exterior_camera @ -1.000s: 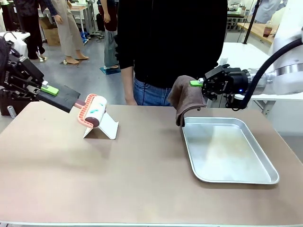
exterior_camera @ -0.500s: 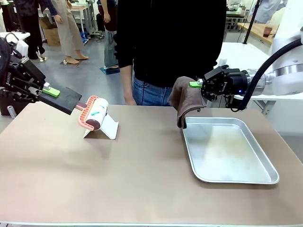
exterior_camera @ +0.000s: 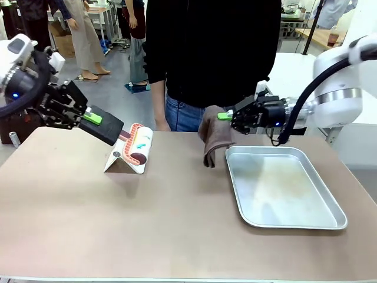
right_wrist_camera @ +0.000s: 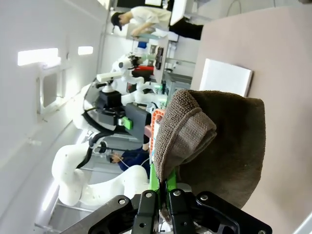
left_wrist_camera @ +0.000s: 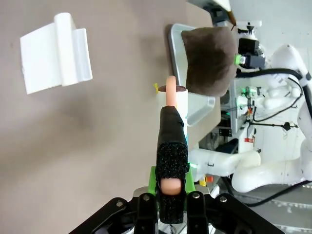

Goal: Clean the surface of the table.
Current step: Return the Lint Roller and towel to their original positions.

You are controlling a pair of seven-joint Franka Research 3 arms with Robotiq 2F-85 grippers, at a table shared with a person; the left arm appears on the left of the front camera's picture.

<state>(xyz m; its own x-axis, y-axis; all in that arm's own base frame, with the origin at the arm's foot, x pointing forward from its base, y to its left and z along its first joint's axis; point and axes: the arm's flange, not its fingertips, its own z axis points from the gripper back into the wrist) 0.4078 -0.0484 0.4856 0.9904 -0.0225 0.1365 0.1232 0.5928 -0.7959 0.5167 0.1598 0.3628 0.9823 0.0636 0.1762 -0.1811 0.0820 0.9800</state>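
The tan-brown table (exterior_camera: 147,224) spans the front view. My left gripper (exterior_camera: 89,118) is shut on the pink handle of a lint roller (exterior_camera: 140,145), whose head hangs just above a white stand (exterior_camera: 119,162) at the back left. In the left wrist view the handle (left_wrist_camera: 171,141) runs out from between the black pads toward the roller head (left_wrist_camera: 178,97). My right gripper (exterior_camera: 227,116) is shut on a brown cloth (exterior_camera: 213,137), which hangs over the table just left of the tray's far corner. The right wrist view shows the cloth (right_wrist_camera: 219,141) draped from my right gripper (right_wrist_camera: 160,187).
A silver metal tray (exterior_camera: 283,188) lies on the right half of the table. A person in a black top and jeans (exterior_camera: 212,53) stands at the far edge, close behind the cloth. The near half of the table is bare.
My left arm has swung right, carrying the roller over the white stand. My right gripper has moved left with the cloth, off the tray's corner.
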